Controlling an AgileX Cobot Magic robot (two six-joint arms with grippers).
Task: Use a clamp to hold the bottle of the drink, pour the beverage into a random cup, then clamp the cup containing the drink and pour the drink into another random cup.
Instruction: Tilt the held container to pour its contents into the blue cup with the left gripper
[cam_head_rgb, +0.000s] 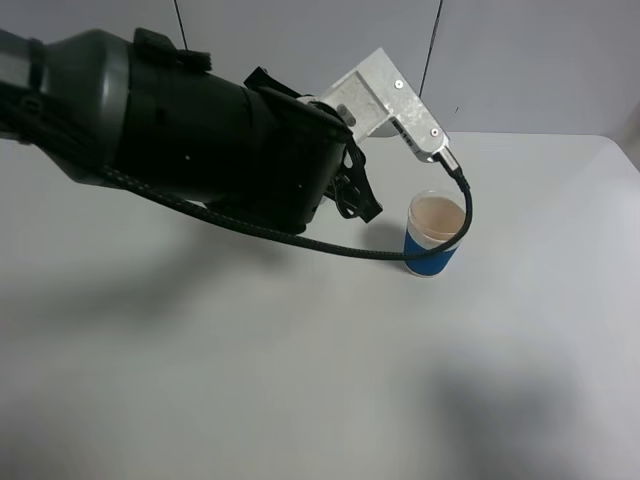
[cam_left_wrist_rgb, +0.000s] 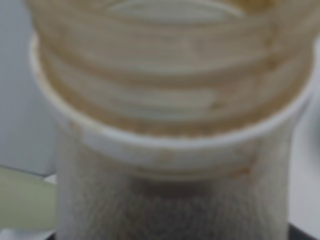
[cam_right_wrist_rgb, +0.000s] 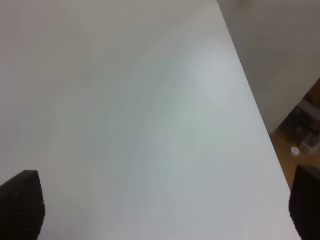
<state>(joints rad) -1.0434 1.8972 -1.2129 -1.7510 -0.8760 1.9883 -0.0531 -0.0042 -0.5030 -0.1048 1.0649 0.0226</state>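
The left gripper (cam_head_rgb: 358, 198) is clamping the small clear plastic bottle with a wide threaded mouth (cam_left_wrist_rgb: 165, 100). It is hovering just left of the short blue-sleeved clear cup (cam_head_rgb: 433, 240), which is standing upright on the white desk (cam_head_rgb: 300, 380). The right gripper (cam_right_wrist_rgb: 162, 207) is hanging wide open, its view showing no cup, so the left arm is judged nearer.

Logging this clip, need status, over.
Left gripper shut on drink bottle. Right gripper open over table. Blue-sleeved cup upright on table. Left arm blocks much of overhead view.

Bottle (cam_left_wrist_rgb: 170, 125): blurry, edge-cropped close-up.
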